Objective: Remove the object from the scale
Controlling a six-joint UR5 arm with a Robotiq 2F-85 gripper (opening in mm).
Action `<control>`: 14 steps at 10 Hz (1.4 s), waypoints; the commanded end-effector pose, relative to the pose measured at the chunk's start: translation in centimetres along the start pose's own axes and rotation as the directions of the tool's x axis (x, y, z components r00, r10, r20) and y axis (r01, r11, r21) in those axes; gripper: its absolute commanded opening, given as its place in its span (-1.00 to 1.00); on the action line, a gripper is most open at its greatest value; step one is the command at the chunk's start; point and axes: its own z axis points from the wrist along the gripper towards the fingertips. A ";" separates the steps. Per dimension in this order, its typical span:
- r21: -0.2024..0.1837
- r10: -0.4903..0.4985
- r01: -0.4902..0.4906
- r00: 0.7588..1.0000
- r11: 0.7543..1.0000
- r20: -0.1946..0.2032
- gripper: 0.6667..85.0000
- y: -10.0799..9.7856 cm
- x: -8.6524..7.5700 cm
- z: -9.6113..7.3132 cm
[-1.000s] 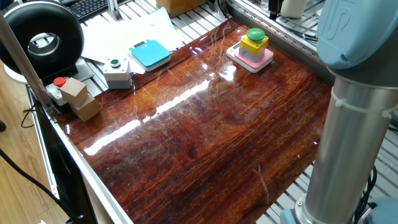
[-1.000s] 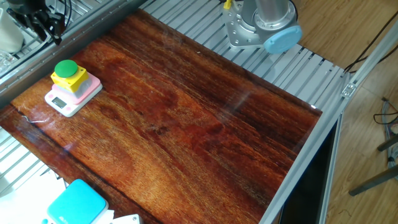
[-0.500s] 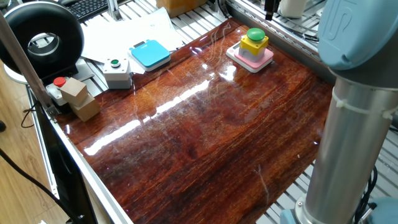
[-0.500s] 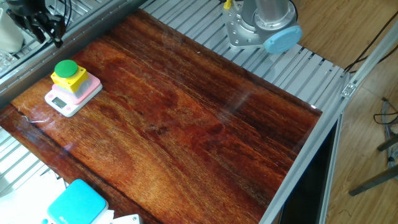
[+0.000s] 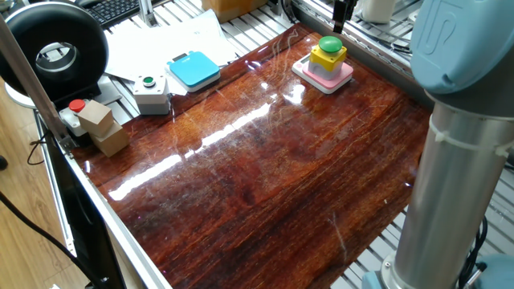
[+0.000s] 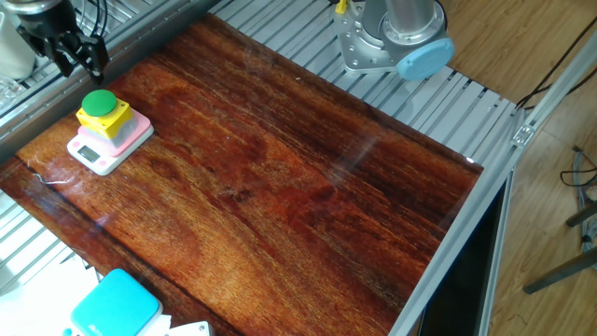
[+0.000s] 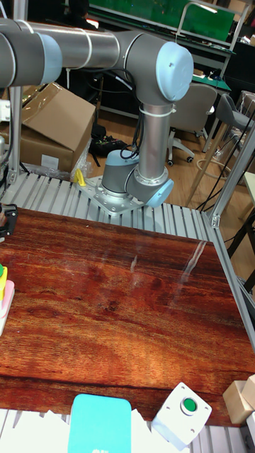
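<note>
Bright overhead light, streaky glare on table [image 5: 265, 160], perhaps slightly soft

A glossy dark wooden tabletop [image 5: 265, 160] mirrors overhead light, bordered by ribbed aluminium framing [image 6: 438, 89]. Beyond its far edge lie a wood-toned floor [image 7: 191, 173], a cardboard box [image 7: 53, 124], a grey office chair [image 7: 188, 106] and a green-topped workbench [image 7: 159, 13].

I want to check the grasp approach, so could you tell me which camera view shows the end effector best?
The other fixed view shows it best: the end effector appears open, hanging just beyond the yellow button box on the pink scale. One fixed view catches only its dark tip at the top edge. The tall fixed view shows just a sliver at the left edge.
</note>
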 end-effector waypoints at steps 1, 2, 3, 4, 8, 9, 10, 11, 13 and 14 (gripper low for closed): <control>-0.003 0.006 -0.006 1.000 1.000 0.009 0.35 0.6 -0.9 0.3; -0.003 0.007 -0.007 1.000 1.000 0.009 0.35 0.8 -1.1 0.3; -0.004 0.007 -0.007 1.000 1.000 0.009 0.35 0.9 -1.2 0.5; -0.006 0.004 -0.004 1.000 1.000 0.015 0.35 0.9 -1.3 0.6; -0.010 0.005 -0.004 1.000 1.000 0.021 0.35 1.0 -1.4 0.5; -0.009 0.004 -0.004 1.000 1.000 0.019 0.35 1.0 -1.4 0.5; -0.007 0.003 -0.003 1.000 1.000 0.020 0.35 0.9 -1.4 0.5; -0.007 0.000 0.000 1.000 1.000 0.020 0.35 0.9 -1.4 0.5; -0.006 -0.006 0.006 1.000 1.000 0.021 0.35 0.9 -1.5 0.5; -0.009 -0.009 0.009 1.000 1.000 0.022 0.35 1.1 -1.5 0.5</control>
